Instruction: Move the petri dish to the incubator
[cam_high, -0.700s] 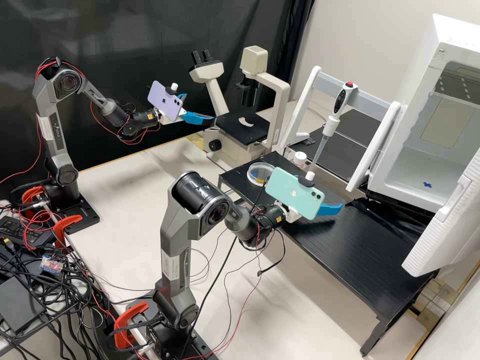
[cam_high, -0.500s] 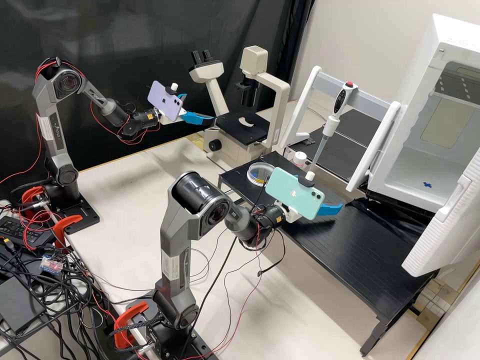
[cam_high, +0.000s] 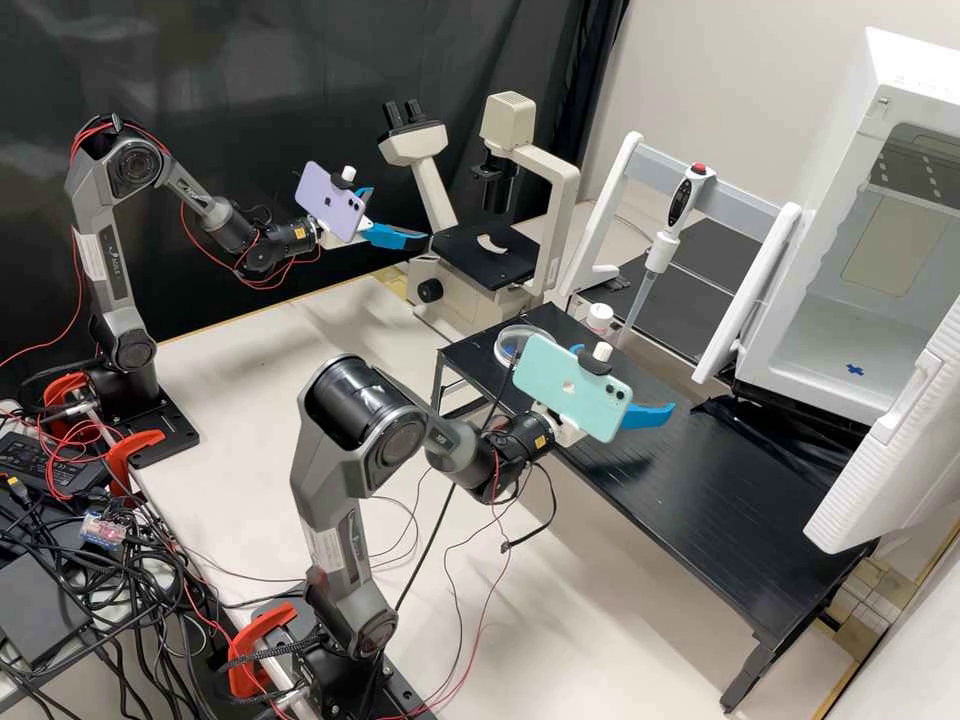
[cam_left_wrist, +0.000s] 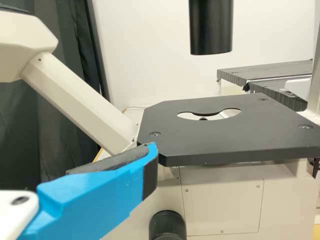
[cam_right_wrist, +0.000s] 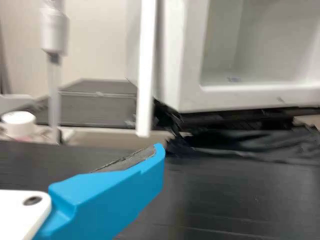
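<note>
The petri dish (cam_high: 508, 343) sits on the low black table (cam_high: 700, 500).
Over this table, the right gripper (cam_high: 625, 379) is wide; the left gripper (cam_high: 400, 215), also wide, is near the microscope (cam_high: 480, 256).

Dark curtain (cam_high: 250, 60) (creased), pale wall (cam_high: 740, 80), black table (cam_high: 700, 500)

High view: the petri dish (cam_high: 506, 346) is partly hidden behind the mint phone (cam_high: 548, 388) on the R arm, contents too small to ID, & the incubator (cam_high: 850, 150) runs off the pic's edge w/ its door (cam_high: 890, 460). L wrist view cuts off the microscope (cam_left_wrist: 210, 135), incl. its eyepiece end; R wrist view is blurry, pipette (cam_right_wrist: 54, 31) cut off up top.
</note>
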